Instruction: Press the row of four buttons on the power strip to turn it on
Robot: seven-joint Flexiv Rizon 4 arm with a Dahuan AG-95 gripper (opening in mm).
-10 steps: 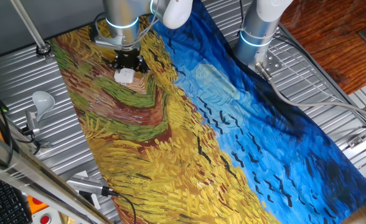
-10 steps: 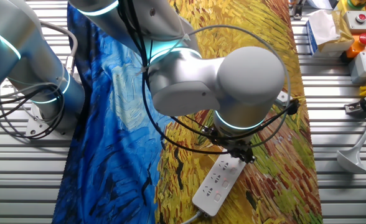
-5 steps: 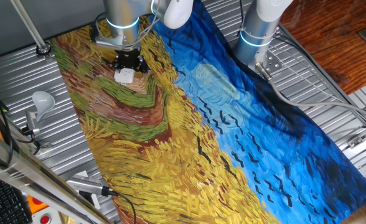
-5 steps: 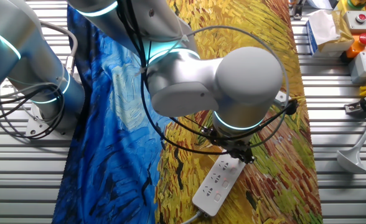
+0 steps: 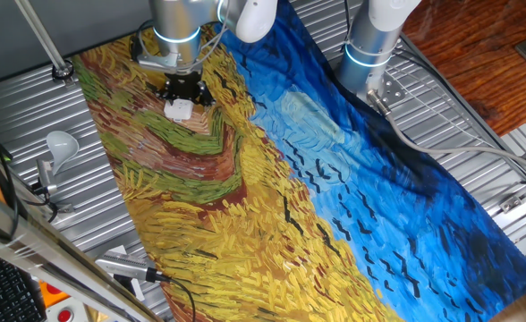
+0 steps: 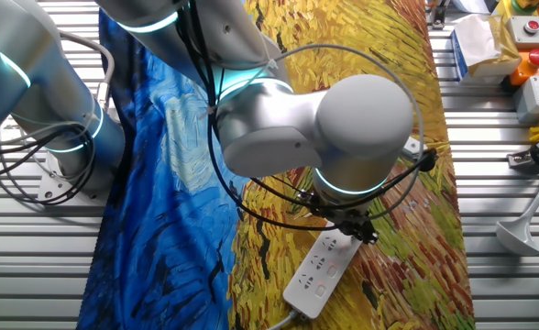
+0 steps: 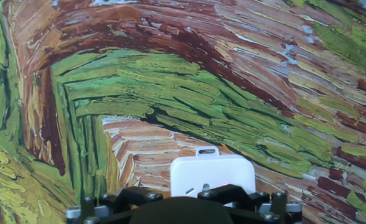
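This is a robotics lab or test bay, not a home. The worktop (image 5: 478, 134) is ribbed aluminium extrusion, draped with a printed painting cloth (image 5: 245, 179) in yellow and blue. Two silver robot arm bases (image 5: 375, 36) with glowing cyan rings are bolted to it, with cables (image 6: 31, 165) trailing off at the side. At the far right edge sit control boxes with red emergency stop buttons (image 6: 532, 26). A white ladle lies on the worktop at the left edge.
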